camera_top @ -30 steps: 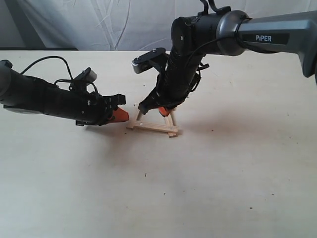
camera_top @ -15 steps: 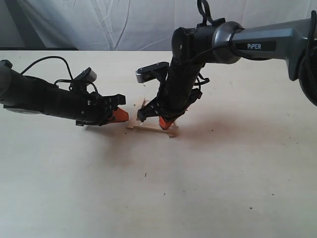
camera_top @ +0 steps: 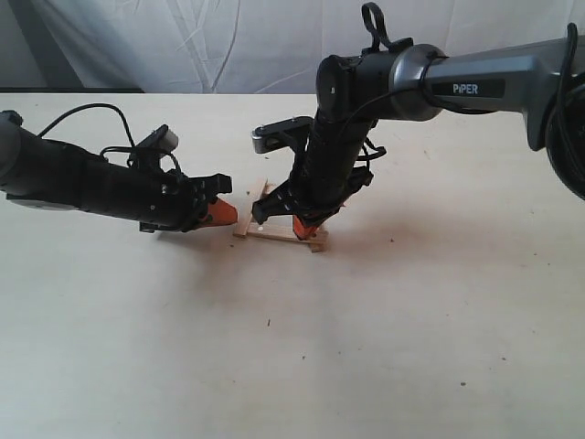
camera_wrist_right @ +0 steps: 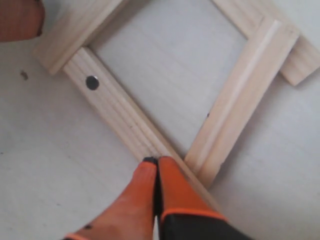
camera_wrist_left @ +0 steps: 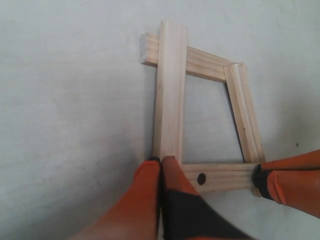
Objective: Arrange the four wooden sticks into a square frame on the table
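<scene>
Exterior view: left tool (camera_top: pixel 227 212), right tool (camera_top: pixel 304 228) touch square frame (camera_top: pixel 274 236) edges.

Background: a white, creased cloth backdrop (camera_top: pixel 183 41) hung across the rear of the scene, its folds running diagonally, while a darker grey panel (camera_top: pixel 16 41) stood at its left end above a thin dark strip (camera_top: pixel 73 90).

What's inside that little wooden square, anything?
Only bare table shows inside the square frame. In the exterior view the right arm hides most of that space.
</scene>
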Motion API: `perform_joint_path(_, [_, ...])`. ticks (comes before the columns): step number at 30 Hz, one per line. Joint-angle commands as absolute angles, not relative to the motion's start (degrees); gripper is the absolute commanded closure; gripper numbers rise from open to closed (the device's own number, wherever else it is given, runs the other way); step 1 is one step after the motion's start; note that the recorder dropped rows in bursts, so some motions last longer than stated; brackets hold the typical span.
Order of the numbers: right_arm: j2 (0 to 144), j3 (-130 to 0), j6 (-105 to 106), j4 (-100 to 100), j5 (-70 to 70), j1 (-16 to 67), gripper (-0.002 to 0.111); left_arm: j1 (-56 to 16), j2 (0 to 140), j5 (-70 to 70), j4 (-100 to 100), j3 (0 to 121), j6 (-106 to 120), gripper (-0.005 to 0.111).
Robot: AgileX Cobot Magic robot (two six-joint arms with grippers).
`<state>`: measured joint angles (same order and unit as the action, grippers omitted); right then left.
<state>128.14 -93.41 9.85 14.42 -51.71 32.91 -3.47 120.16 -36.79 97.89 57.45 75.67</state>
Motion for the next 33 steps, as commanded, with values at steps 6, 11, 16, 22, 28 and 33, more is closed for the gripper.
perform_joint_path(6, [128.52,-93.45,9.82,13.31,-51.87,32.66,0.108,-3.60,119.95,-34.36,99.15,57.63,75.44,0.107])
perform_joint_path(11, [128.52,-93.45,9.38,13.36,-52.10,32.66,0.108,-3.50,119.42,-36.72,96.66,57.63,75.44,0.107])
perform_joint_path(16, [128.52,-93.45,9.16,13.36,-52.35,32.66,0.108,-3.50,114.19,-32.89,91.05,57.63,75.02,0.107])
perform_joint_path(22, [128.52,-93.45,9.00,12.43,-53.05,32.66,0.108,-3.60,108.39,-26.75,89.90,58.15,74.33,0.107])
perform_joint_path(28, [127.95,-93.45,8.88,13.81,-52.18,32.66,0.108,-3.60,107.48,-27.27,85.92,58.30,71.75,0.107])
perform_joint_path(33, [126.01,-94.14,8.59,17.27,-51.48,32.66,0.108,-3.60,104.36,-26.18,82.24,58.30,70.49,0.107])
